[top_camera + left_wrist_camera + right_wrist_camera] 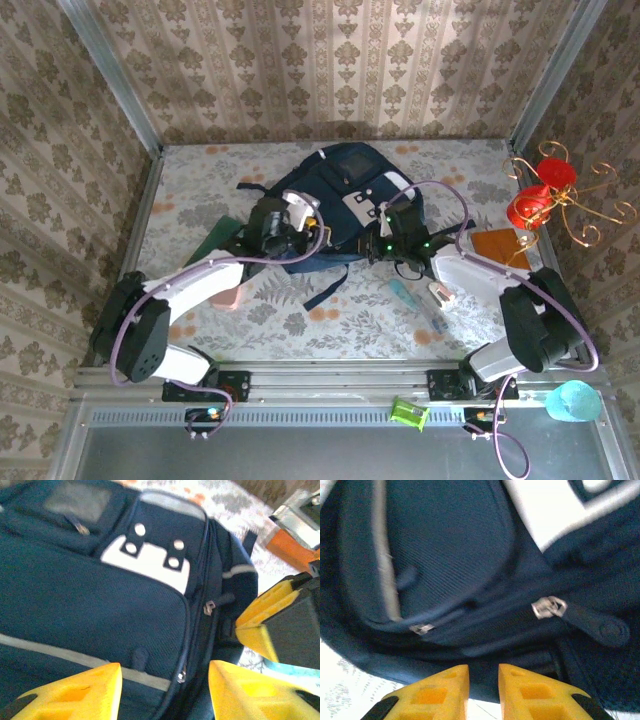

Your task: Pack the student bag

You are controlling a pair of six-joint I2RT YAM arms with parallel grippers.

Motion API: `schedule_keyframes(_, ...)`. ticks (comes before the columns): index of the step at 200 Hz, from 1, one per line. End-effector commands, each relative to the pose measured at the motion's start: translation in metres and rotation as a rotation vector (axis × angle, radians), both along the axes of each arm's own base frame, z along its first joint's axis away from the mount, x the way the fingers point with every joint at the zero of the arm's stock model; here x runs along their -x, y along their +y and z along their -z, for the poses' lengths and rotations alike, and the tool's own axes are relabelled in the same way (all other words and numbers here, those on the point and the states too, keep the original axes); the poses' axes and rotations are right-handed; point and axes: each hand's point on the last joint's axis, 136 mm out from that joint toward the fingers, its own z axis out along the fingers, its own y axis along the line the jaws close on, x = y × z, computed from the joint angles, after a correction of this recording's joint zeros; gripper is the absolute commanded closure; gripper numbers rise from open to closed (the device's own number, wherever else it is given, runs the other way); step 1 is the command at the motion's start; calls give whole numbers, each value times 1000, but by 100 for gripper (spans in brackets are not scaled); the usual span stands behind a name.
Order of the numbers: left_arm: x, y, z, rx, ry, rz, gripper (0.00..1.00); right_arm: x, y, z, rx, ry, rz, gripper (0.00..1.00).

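The student bag [345, 195], a dark navy backpack with a white-and-grey patch [150, 562], lies in the middle of the table. My left gripper [283, 232] hovers over its near left part. In the left wrist view this gripper [165, 682] is open, and a metal zip pull [181, 676] on the bag fabric [90, 610] lies between its yellow fingers. My right gripper [385, 240] is at the bag's near right side. Seen from its wrist, the right gripper [484, 682] has a narrow gap between its fingers and nothing in it. It sits just short of the bag's lower edge [470, 645], below a silver zip pull [548, 607].
A green flat item [218, 237] and a pink object [228, 297] lie left of the bag. A teal tube [405, 292] and a marker [438, 295] lie at the near right. An orange piece [497, 243] and a gold stand with red ornaments [545, 195] are at the right.
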Motion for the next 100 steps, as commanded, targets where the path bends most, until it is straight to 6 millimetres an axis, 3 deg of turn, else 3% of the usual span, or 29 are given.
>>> schedule_keyframes(1, 20, 28, 69, -130, 240, -151, 54, 13, -4, 25, -23, 71, 33, 76)
schedule_keyframes(18, 27, 40, 103, -172, 314, -185, 56, 25, -3, 45, -30, 125, 11, 76)
schedule_keyframes(33, 30, 48, 123, -209, 359, -202, 56, 31, -2, 46, -22, 132, -26, 76)
schedule_keyframes(66, 30, 65, 143, -261, 384, -234, 56, 24, -13, 3, 23, 17, -54, 69)
schedule_keyframes(70, 30, 67, 144, -263, 385, -236, 56, 21, -16, -11, 13, -25, -46, 68)
schedule_keyframes(79, 28, 70, 146, -269, 388, -240, 56, 15, -24, -24, 17, -60, -10, 66)
schedule_keyframes(100, 26, 73, 147, -272, 381, -239, 56, 0, -58, -31, 42, -58, 166, 56)
